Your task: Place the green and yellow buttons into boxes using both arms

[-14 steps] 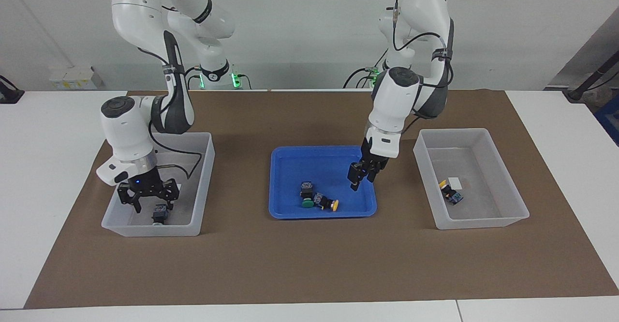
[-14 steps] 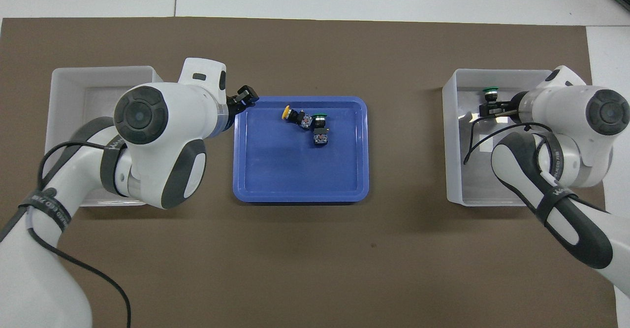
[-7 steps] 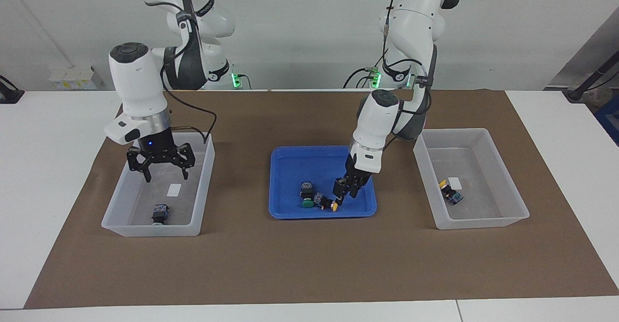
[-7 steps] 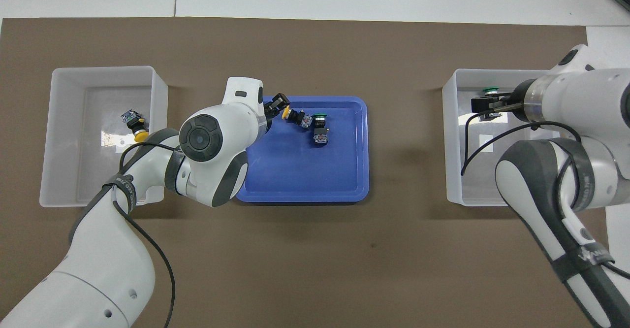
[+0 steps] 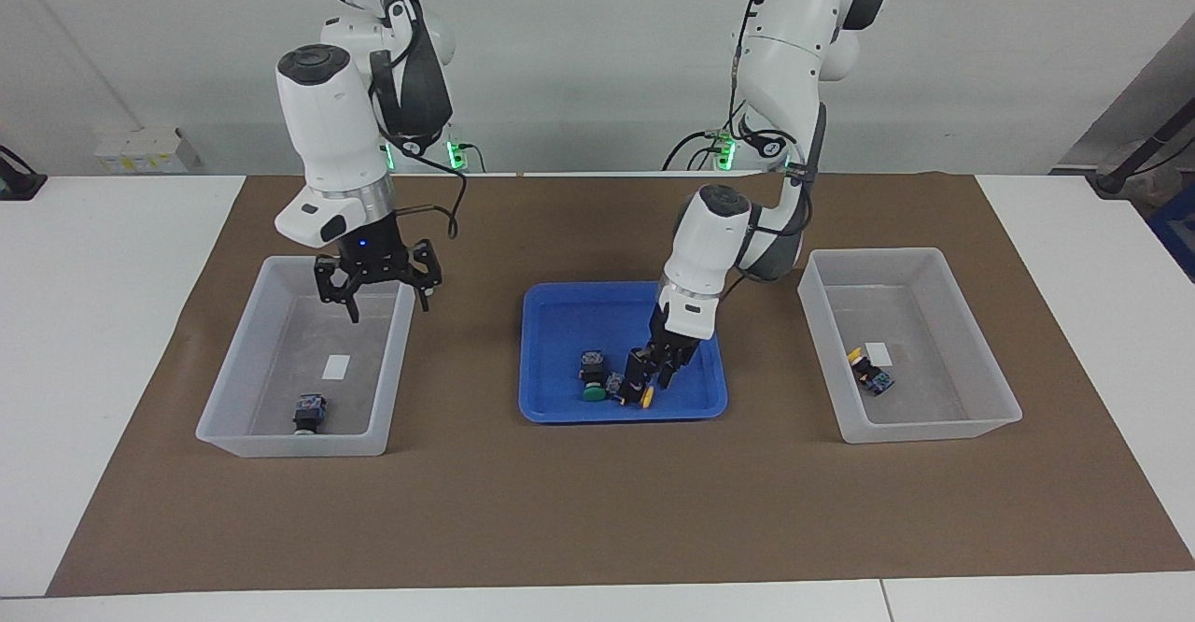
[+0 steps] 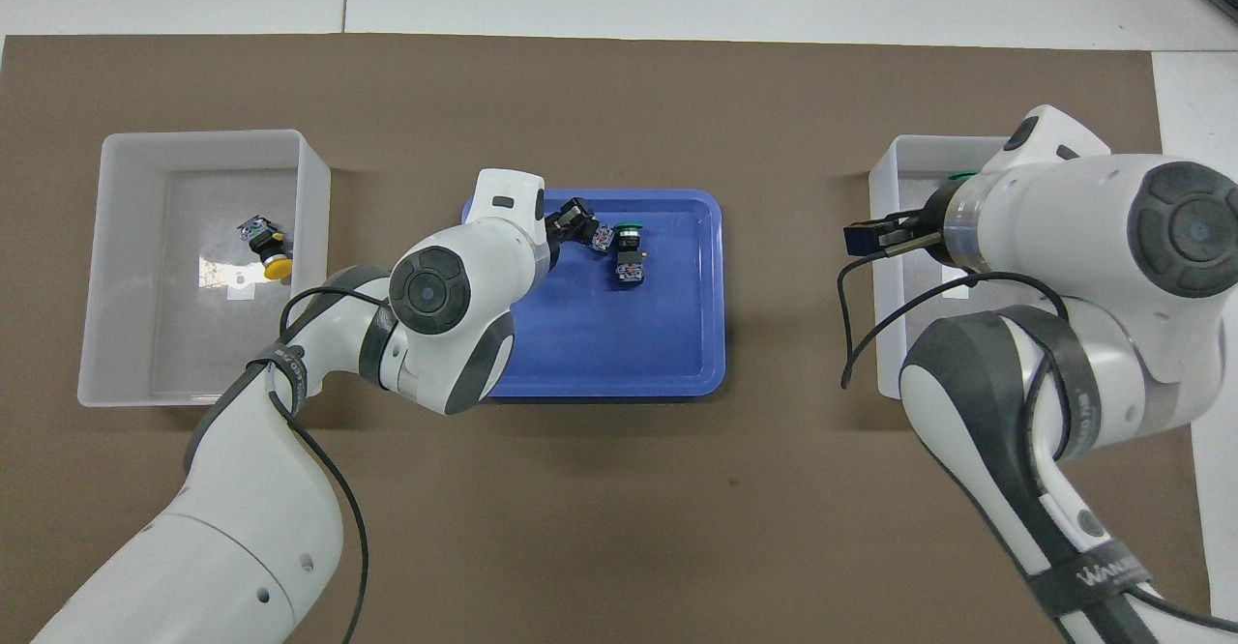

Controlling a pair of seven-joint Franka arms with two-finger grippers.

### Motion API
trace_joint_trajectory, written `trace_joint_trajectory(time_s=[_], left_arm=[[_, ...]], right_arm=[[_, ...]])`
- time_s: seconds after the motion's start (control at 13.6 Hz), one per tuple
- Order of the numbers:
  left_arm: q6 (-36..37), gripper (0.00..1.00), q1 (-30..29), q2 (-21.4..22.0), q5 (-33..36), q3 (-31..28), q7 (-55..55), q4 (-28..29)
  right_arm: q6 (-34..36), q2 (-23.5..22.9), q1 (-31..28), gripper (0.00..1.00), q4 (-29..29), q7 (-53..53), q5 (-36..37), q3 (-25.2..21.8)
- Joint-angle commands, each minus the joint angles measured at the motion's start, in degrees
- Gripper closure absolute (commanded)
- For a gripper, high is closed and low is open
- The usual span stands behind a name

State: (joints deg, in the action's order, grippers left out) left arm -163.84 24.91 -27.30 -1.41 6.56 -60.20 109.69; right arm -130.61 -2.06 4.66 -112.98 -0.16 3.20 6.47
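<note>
Two bins: translucent whitish plastic, rectangular with sloped walls, one at each end of a brown mat; each has a small white label on its floor.
Right gripper: black, fingers spread wide apart and holding nothing, raised over the wall of the bin under the right arm, on that bin's side toward the tray.
Bin under the right arm: one green button lies on its floor, farther from the robots than the label. In the overhead view the arm covers almost all of it — only a green cap shows.
Left gripper: down inside the blue tray, fingertips at the yellow button; whether they are clamped on it I cannot tell.
Blue tray: shallow, glossy, rounded corners, mid-table between the bins. It holds two switches just beside each other — the yellow button at the gripper, and a second green button on the side toward the right arm's end, both near the tray's edge farthest from the robots.
Bodies: blocky, black and blue, with round caps.
View difference: the facing view shows the yellow cap below the fingertips; in the overhead view the gripper hides it, and only the green-capped switch is clear.
Bin under the left arm: a second yellow button lies beside its label, well apart from the left gripper.
</note>
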Motion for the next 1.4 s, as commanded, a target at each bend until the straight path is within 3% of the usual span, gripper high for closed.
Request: trace_joint_trajectory(time_s=[0.0,0.81,1.33], left_arm=[[-1.13,0.33,1.01,-0.29,0.80,-0.84,-1.24,0.26],[-0.78,1.00,0.31,-0.21,0.97,-0.93,-0.18,0.35],[-0.60,1.00,0.05,-0.29,1.15,-1.02,0.43,-0.09]], right_arm=[[-0.78,-0.30,2.27,0.00,-1.19,0.60,-1.09,0.03],[-16.76,-9.88,14.58,0.00,-1.10,24.13,-1.09,0.03],[-20.21,-12.35,16.08,0.00,-0.75,28.55,-1.09,0.03]])
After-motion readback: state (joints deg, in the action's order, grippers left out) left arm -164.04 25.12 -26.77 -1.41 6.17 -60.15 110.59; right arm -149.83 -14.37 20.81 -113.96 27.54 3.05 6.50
